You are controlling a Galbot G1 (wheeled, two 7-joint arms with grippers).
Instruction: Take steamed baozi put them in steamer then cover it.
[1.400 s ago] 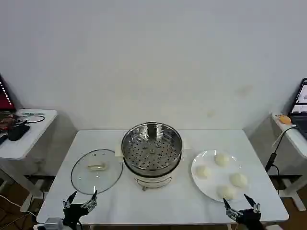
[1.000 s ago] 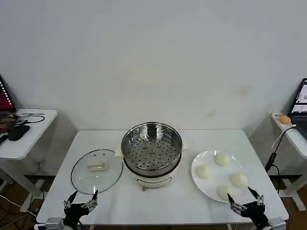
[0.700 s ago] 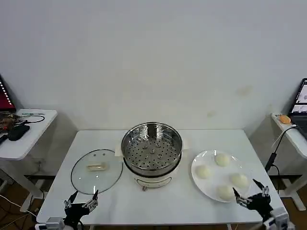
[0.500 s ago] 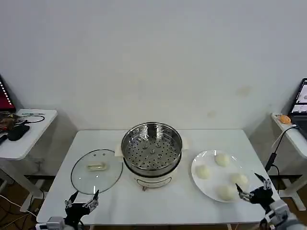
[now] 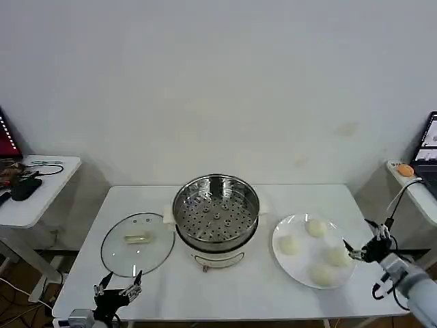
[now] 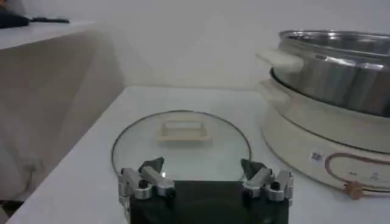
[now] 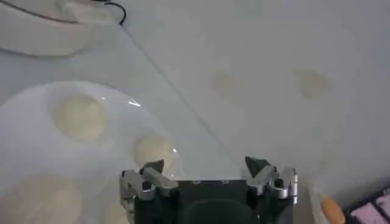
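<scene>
While your right gripper (image 5: 364,247) swings up from the near table edge to the plate's right rim, the first pick begins.
You see its fingers spread, grasping nothing; the left gripper (image 5: 119,286) waits released near the cover (image 5: 137,244). All four steamed baozi (image 5: 316,228) lie on the plate (image 5: 281,263); the steamer (image 5: 216,211) holds none.
</scene>
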